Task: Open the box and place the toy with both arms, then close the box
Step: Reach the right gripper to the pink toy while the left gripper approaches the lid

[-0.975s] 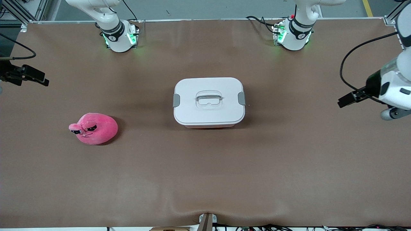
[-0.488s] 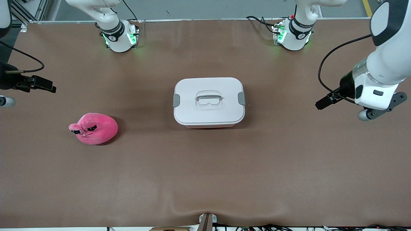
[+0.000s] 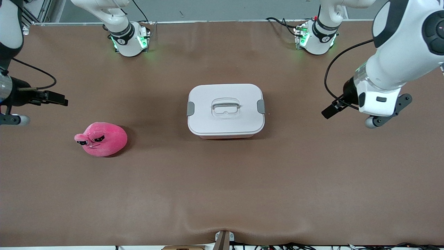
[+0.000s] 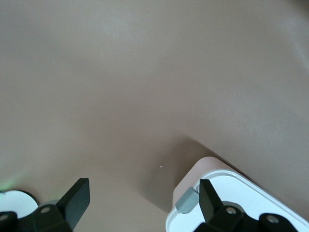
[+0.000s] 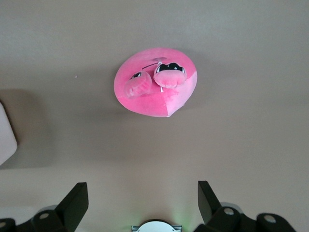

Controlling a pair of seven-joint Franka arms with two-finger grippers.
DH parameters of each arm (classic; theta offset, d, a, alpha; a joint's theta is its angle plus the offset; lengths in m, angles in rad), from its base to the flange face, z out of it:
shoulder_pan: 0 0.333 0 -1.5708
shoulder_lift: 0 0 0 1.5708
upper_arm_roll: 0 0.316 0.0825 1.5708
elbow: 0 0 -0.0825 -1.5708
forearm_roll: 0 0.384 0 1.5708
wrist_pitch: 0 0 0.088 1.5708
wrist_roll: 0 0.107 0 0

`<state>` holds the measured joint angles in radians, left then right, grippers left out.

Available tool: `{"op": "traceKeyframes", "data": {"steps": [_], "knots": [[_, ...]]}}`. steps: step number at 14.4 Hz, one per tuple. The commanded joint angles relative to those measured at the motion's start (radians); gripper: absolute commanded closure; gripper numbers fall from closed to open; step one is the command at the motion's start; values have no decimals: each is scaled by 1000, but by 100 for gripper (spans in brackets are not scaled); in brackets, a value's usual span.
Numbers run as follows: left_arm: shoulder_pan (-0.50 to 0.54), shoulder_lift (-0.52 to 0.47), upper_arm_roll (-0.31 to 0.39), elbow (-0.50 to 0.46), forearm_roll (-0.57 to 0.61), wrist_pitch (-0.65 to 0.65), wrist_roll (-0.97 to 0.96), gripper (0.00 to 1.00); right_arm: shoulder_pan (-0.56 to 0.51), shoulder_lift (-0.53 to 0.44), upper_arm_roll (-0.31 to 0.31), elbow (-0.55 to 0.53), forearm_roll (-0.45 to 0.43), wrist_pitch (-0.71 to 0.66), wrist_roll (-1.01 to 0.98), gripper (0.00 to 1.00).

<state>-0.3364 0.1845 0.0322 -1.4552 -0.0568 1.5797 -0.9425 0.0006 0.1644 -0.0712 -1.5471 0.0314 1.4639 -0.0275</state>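
box (image 3: pixel 225 109) sits lid-on mid-table | toy (image 3: pixel 101 139) lies toward the right arm's end from the box, slightly nearer the camera | left gripper (image 4: pixel 142 203) up beside the box, fingers apart | right gripper (image 5: pixel 142 203) over the toy, fingers apart too

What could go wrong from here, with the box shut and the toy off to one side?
1. The box has grey clips at both ends; lifting before both release may drag it across the table.
2. The toy is soft and rounded; the open right gripper could pinch it off-centre and drop it.
3. The open left gripper might strike the lid's corner.
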Motion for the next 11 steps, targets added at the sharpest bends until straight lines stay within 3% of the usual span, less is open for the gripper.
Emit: {"op": "traceKeyframes", "data": {"steps": [1,5,11], "knots": [[-29,19,5,24,-15,-1,-80,0,-11,55,7,32,4,-8,3,0],[-75,36,5,24,-18,23,-150,0,4,58,7,22,-4,51,-113,0],[-119,75,5,24,-17,71,-300,0,59,46,7,-20,-21,153,-126,0]]}}
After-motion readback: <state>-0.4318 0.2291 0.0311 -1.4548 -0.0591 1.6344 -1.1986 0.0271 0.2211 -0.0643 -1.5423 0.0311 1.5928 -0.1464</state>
